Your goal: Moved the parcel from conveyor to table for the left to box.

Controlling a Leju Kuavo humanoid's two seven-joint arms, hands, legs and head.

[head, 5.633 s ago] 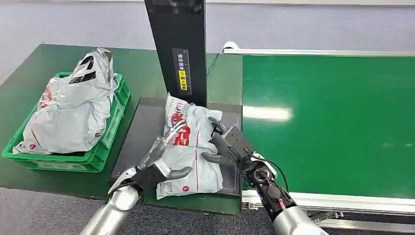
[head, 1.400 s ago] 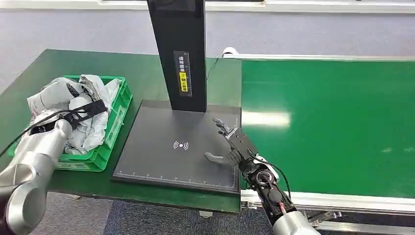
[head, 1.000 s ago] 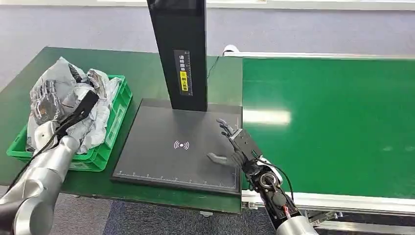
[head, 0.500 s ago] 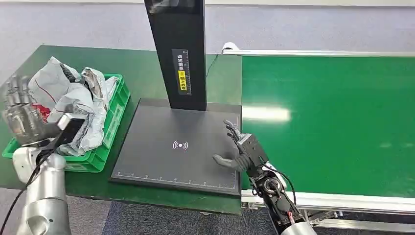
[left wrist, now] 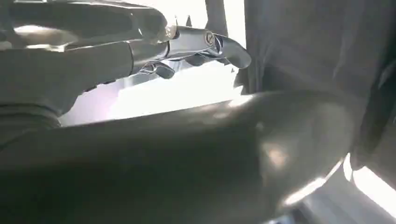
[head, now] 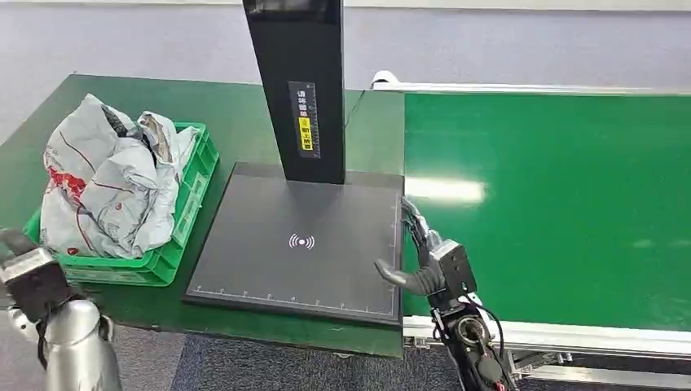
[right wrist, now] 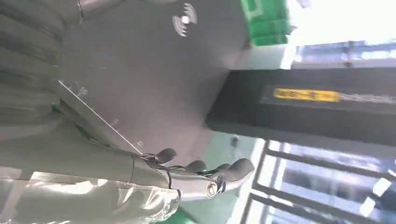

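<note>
Lighting the head view evenly and brightly from overhead, leaving a pale rectangular glare on the green conveyor belt (head: 554, 204) just beside the black scanner plate (head: 297, 244), casting only faint, soft shadows and keeping everything there sharp. Blowing out to pure white behind the left hand (left wrist: 116, 51) in the left wrist view, turning the near grey surfaces dim, smeared and out of focus. Overexposing the far background in the right wrist view too, blurring the right hand (right wrist: 154, 172) close to the lens.
</note>
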